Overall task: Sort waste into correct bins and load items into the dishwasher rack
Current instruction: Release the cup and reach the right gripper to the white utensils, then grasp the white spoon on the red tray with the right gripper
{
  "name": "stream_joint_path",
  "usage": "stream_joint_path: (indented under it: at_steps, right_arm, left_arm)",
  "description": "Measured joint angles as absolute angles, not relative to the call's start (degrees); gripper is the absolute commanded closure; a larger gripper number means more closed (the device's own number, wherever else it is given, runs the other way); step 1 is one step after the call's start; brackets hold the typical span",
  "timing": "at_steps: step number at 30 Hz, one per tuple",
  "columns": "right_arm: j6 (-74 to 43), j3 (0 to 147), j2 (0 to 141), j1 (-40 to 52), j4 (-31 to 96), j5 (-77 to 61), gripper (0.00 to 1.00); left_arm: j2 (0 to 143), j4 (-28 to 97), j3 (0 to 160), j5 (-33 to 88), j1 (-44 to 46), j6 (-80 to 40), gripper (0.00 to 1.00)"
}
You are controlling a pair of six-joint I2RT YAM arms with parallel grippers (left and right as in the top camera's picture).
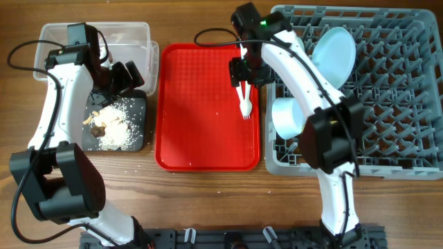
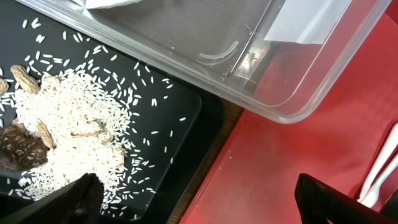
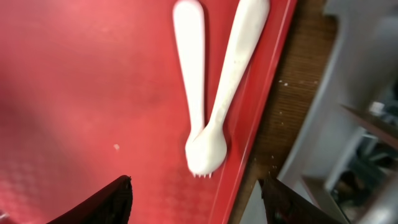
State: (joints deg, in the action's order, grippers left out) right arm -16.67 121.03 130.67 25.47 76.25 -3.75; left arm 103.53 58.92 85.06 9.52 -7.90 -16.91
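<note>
The white plastic fork and spoon (image 1: 243, 99) lie crossed near the right edge of the red tray, heads overlapping with the fork's tines showing (image 3: 203, 158). My right gripper (image 1: 246, 75) hovers open just above them (image 3: 196, 186), holding nothing. My left gripper (image 1: 128, 77) is open and empty (image 2: 198, 186) over the corner where the black tray (image 1: 138, 135) meets the clear tub (image 1: 142, 31). The black tray holds white rice crumbs (image 2: 68, 124) and brown scraps (image 2: 22, 146). White paper (image 2: 112, 3) lies in the tub. The grey rack (image 1: 387, 104) holds the light blue plate (image 1: 333, 52) and a pale bowl (image 1: 287, 116).
The large flat red tray (image 1: 201, 104) lies between the bins and the rack, with a few crumbs on it. A strip of wooden table (image 3: 292, 81) shows between the red tray and the rack. The yellow cup is out of view.
</note>
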Motion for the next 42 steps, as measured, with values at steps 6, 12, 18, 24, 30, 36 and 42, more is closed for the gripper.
stream_joint_path:
  at_steps: [6, 12, 18, 24, 30, 36, 42]
  right_arm:
    - [-16.91, 121.01, 132.68, 26.09, 75.96, -3.73, 0.33]
    - [-17.67, 121.03, 135.11, 26.55, 75.64, -3.73, 0.35]
    - [-18.63, 121.01, 137.67, 26.59, 75.0, -3.68, 0.37]
    - [-19.46, 121.01, 140.2, 26.59, 74.54, -3.55, 0.37]
    - [-20.25, 121.03, 141.69, 26.61, 74.56, -3.57, 0.48]
    - [-20.8, 121.43, 142.15, 26.68, 75.37, -3.62, 0.63]
    - [-20.82, 121.56, 142.3, 26.68, 76.25, -4.05, 0.83]
  left_arm:
    - [103.53, 58.94, 85.06, 9.52, -7.9, -16.91, 0.0]
    - [103.53, 58.94, 85.06, 9.54, -7.9, -16.91, 0.0]
    - [103.53, 58.94, 85.06, 9.52, -7.9, -16.91, 0.0]
    - [103.53, 58.94, 85.06, 9.52, -7.9, -16.91, 0.0]
    - [103.53, 58.94, 85.06, 9.52, -7.9, -16.91, 0.0]
    - [103.53, 58.94, 85.06, 9.52, -7.9, -16.91, 0.0]
    - [103.53, 58.94, 85.06, 9.54, -7.9, -16.91, 0.0]
